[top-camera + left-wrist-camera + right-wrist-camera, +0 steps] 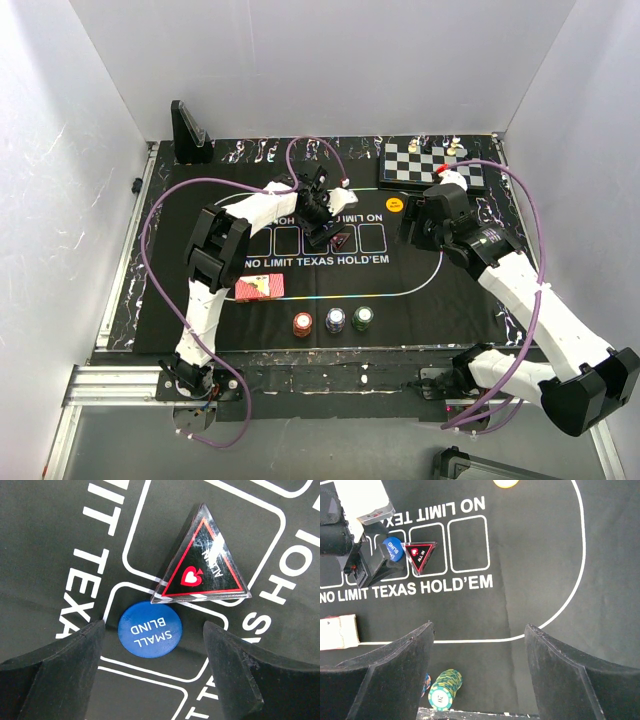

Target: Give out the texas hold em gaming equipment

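Note:
A blue round "SMALL BLIND" button (150, 629) lies flat on the black mat. My left gripper (154, 625) is low over it and open, one finger on each side, neither touching it. A red triangular marker (202, 562) lies just beyond the button, its edge against it. In the top view the left gripper (322, 232) covers the button, and the marker (341, 240) shows beside it. My right gripper (479, 626) hangs open and empty above the mat's right half. A yellow button (394, 206) lies near it. Red-backed cards (259, 289) and red (302, 324), purple (334, 320) and green (362, 318) chip stacks sit near the front.
A black-and-white chessboard (432, 165) with pieces stands at the back right. A black wedge-shaped stand (188, 133) sits at the back left. White walls close in three sides. The green chip stack (445, 687) sits at the front middle of the mat.

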Robot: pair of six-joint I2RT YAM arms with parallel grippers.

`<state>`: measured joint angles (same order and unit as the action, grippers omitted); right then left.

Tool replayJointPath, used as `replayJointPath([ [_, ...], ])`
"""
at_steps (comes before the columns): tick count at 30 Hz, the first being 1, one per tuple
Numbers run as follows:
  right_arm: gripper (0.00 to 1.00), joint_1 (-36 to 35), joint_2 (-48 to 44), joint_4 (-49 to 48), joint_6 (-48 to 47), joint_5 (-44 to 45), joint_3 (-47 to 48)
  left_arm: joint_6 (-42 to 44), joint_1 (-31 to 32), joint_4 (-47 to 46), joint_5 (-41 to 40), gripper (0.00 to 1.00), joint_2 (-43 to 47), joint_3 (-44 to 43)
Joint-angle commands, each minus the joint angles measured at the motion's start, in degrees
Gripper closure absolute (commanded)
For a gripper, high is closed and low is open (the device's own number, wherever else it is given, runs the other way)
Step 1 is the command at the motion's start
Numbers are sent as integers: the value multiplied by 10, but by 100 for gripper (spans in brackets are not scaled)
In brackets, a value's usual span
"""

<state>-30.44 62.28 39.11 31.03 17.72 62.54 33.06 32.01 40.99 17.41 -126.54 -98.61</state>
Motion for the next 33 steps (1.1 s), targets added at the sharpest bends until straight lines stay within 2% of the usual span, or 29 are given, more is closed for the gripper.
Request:
replayJointPath([
  [1,21,5,-13,-25,-7,-9,-11,5,3,-11,9,23,-2,-5],
  [10,26,6,-3,-33,-4,-18,-11,2,5,-28,6,43,3,22],
  [16,30,6,-1,-34,-4,-18,-13,-4,9,-33,1,51,16,49],
  [23,33,6,-1,-37,-6,-12,-15,14,-4,-52,-60,60,63,127],
  [33,35,6,-4,-45,-8,-10,-21,25,-111,-41,-92,64,164,231],
])
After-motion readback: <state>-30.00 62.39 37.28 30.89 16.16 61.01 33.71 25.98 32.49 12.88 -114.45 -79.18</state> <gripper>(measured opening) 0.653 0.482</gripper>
